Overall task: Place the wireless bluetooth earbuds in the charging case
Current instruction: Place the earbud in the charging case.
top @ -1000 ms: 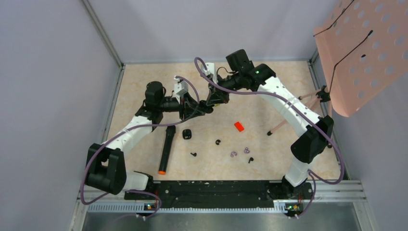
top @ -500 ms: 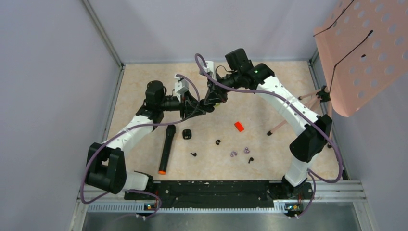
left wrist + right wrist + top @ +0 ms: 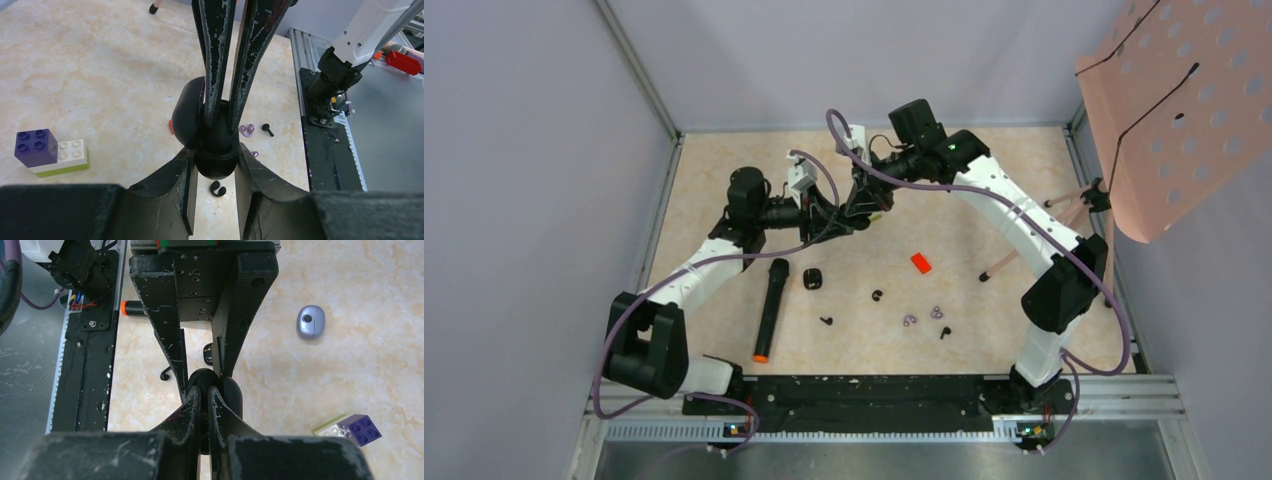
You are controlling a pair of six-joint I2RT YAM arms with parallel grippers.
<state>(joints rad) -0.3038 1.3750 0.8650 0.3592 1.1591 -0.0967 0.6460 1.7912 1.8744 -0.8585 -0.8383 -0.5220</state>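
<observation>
My left gripper (image 3: pixel 215 152) is shut on the black, rounded charging case (image 3: pixel 216 162) and holds it above the table, its lid (image 3: pixel 186 117) swung open to the left. My right gripper (image 3: pixel 204 390) comes in from the opposite side, shut, with its tips pressed against the case (image 3: pixel 201 379). I cannot tell whether anything sits between those tips. Loose wireless bluetooth earbuds lie on the table: a C-shaped one (image 3: pixel 877 295), and stemmed ones (image 3: pixel 826 321) (image 3: pixel 944 333). The C-shaped earbud (image 3: pixel 217 188) shows below the case.
A black microphone with an orange end (image 3: pixel 769 310), a small black piece (image 3: pixel 812 279), a red block (image 3: pixel 921 263) and pale purple rings (image 3: pixel 910 320) lie near the earbuds. A purple, white and green brick stack (image 3: pixel 50 152) and a blue-grey oval object (image 3: pixel 310 321) sit further back.
Of the grippers, joined at the case, the right one has drifted slightly left and the left one has hardly moved. Nothing on the table has moved.
</observation>
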